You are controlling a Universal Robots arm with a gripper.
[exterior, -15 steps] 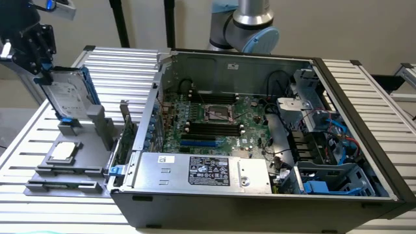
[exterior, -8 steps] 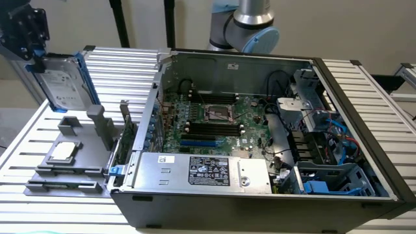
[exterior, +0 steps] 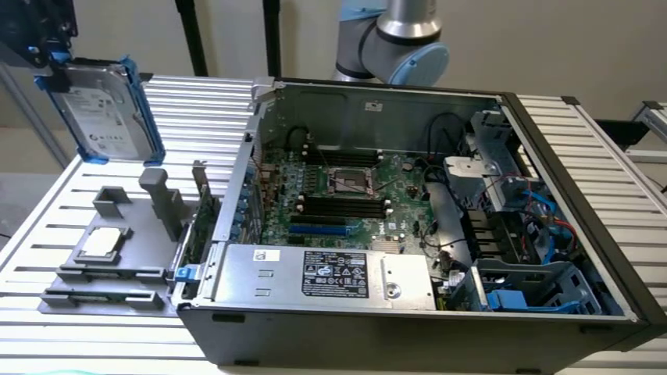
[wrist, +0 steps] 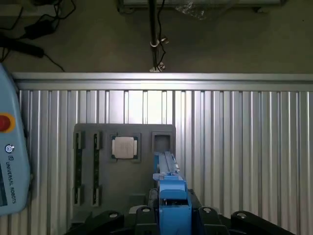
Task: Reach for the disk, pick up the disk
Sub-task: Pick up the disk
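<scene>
Blue-framed and silver-grey, the disk [exterior: 105, 109] hangs from the pincer [exterior: 44, 61], which appears clamped tight on its upper edge, though the fingers are partly out of frame. Below the pincer lies the grey tray [exterior: 140, 250], holding a small silver chip [exterior: 101, 244].

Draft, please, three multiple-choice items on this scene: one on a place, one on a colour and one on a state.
1. Where is the disk? A on the floor; B aloft in the tool; C lying flat on the table.
2. Its frame's colour? A red; B blue; C yellow.
3. The case is: A open; B closed; C upside down.
Answers: B, the tool grips it upright above the tray; B, its edges are bright blue; A, the motherboard shows inside.
</scene>
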